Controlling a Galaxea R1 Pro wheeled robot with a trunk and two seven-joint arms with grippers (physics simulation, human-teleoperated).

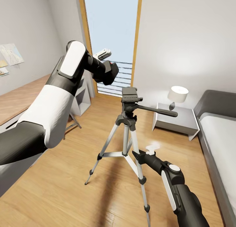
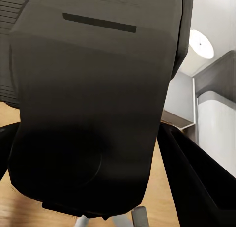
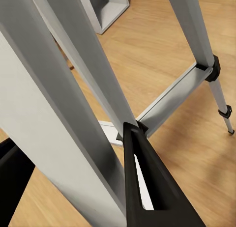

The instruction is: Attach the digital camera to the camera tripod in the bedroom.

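Note:
My left gripper [image 1: 109,72] is raised in front of the window and is shut on the digital camera [image 1: 112,74], a chunky black body with a red button on top. In the left wrist view the camera [image 2: 93,104] sits between two black fingers [image 2: 196,183]. It hangs above and to the left of the black head [image 1: 130,95] of the camera tripod [image 1: 126,145], apart from it. The tripod stands on the wood floor with its silver legs spread and its pan handle [image 1: 160,111] pointing right. My right gripper [image 1: 137,155] is closed around one leg [image 3: 73,119] low down.
This is the bedroom. A white nightstand [image 1: 183,123] with a lamp [image 1: 178,95] stands right of the tripod, next to the grey bed [image 1: 218,135]. A wood-topped desk [image 1: 18,102] and a white shelf unit [image 1: 82,99] line the left wall. The tall window [image 1: 111,30] is straight ahead.

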